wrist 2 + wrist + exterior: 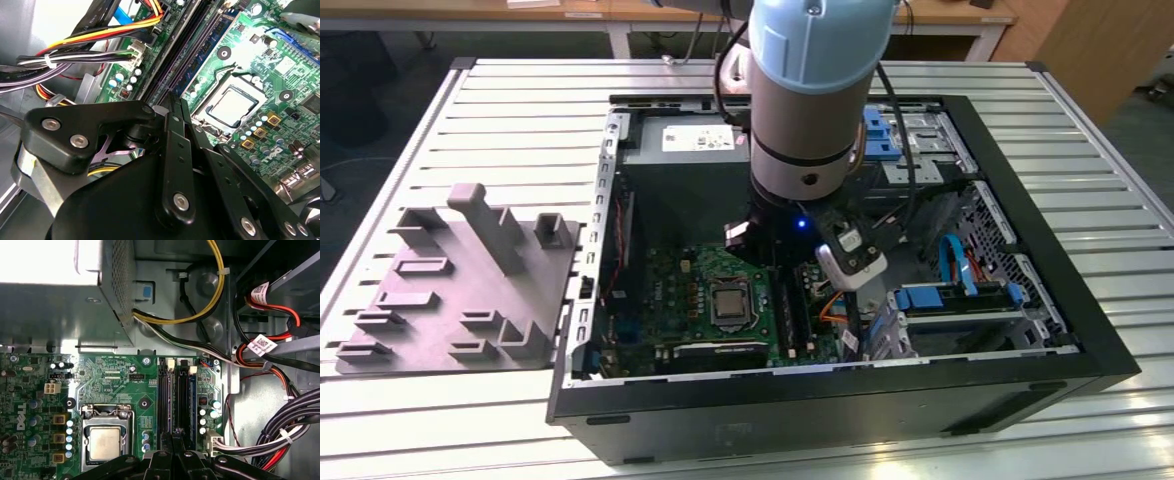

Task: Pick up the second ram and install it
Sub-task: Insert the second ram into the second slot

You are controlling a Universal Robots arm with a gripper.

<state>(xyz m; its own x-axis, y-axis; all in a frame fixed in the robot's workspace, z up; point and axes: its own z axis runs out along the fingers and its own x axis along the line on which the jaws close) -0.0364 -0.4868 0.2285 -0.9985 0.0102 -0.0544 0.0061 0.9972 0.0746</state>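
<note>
In the second wrist view my gripper [176, 102] is shut, its black fingers pressed onto a thin dark edge. That edge runs on as the second ram [200, 50], a long flat stick with small chips that stands in line with the memory sockets [165, 400]. The first wrist view has my gripper [174, 434] low over the middle of those sockets, beside the processor socket [105, 442]. How deep the stick sits is hidden by the fingers. In the exterior view the arm [807, 100] reaches down into the open computer case [1041, 300].
The grey moulded tray [454, 290] with upright posts lies at the exterior view's left, outside the case. Bundled cables [280, 435] and the metal power supply box [60, 300] crowd the sockets' surroundings. Orange, yellow and black wires [75, 55] pass close to the fingers.
</note>
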